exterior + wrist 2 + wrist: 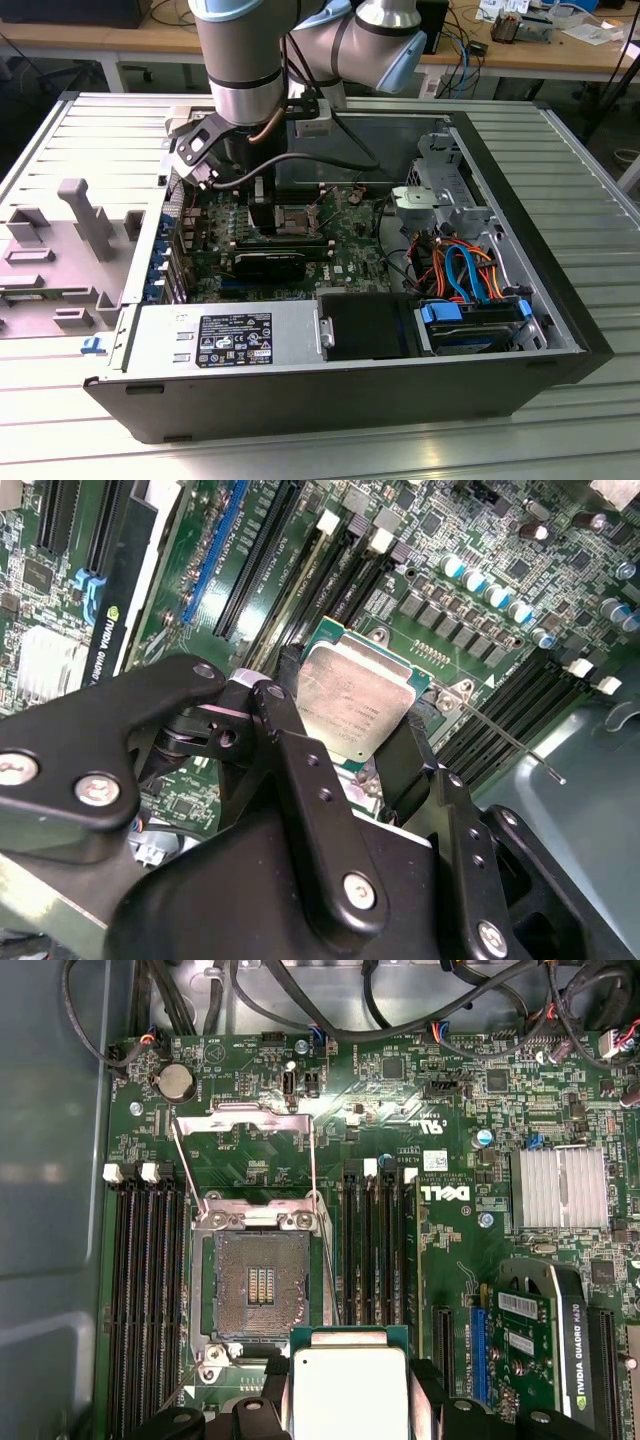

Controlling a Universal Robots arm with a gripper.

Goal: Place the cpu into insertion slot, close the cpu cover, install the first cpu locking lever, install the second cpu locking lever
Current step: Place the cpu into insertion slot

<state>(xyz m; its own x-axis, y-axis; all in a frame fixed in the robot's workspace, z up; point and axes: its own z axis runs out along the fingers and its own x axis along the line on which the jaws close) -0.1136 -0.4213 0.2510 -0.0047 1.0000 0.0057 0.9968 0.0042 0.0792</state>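
We note the cpu (350,1390), a dull silver square, clamped edgewise in the pincer (349,1405), near the uncovered insertion slot (260,1285).

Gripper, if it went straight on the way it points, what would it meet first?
Likely the open insertion slot or its near rim, the cpu in the gripper touching first; depth is unclear.
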